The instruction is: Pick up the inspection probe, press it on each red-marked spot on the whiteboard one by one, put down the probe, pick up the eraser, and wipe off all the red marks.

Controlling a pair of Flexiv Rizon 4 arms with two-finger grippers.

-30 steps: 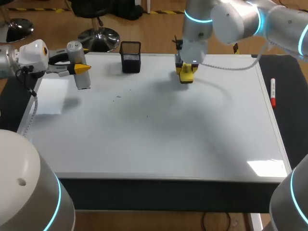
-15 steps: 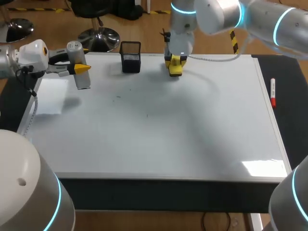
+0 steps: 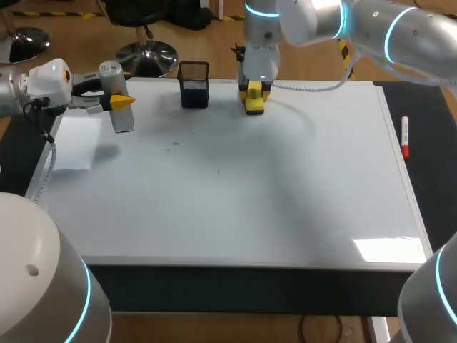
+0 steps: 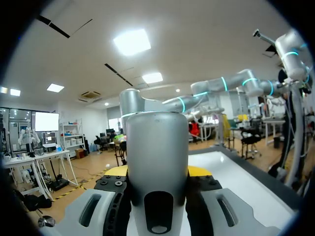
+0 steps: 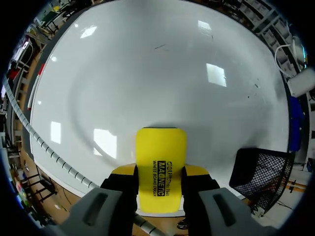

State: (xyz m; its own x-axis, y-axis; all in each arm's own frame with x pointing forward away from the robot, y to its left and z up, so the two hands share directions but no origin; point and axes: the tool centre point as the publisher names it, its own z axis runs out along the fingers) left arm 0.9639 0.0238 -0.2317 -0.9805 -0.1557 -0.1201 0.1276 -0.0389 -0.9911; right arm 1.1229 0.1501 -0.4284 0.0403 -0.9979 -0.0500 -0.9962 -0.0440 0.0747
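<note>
Left gripper [image 3: 118, 101]: my jaws pinch the inspection probe [image 3: 123, 121], a grey cylinder, from two sides; it hangs roughly upright over the left edge of the whiteboard [image 3: 235, 193].
Right gripper [image 3: 254, 91]: my jaws are clamped on the eraser [image 5: 161, 169], a yellow block, one finger on each side.
Eraser position: at the far edge of the whiteboard, just beside the black mesh basket [image 3: 193, 84]; I cannot tell whether it touches the surface.
Board: I see no red marks anywhere on it, only a few tiny dark specks [image 3: 175, 143] toward the left middle.
Done, as I judge: the wiping looks finished or nearly so, since nothing red shows.
Out of order: the probe is not put down; my left arm holds it in the air while my right holds the eraser.
Left to do: likely only setting the probe and eraser down.
Also here: a red marker [image 3: 405, 136] lies on the dark strip right of the board, well apart from both grippers.
</note>
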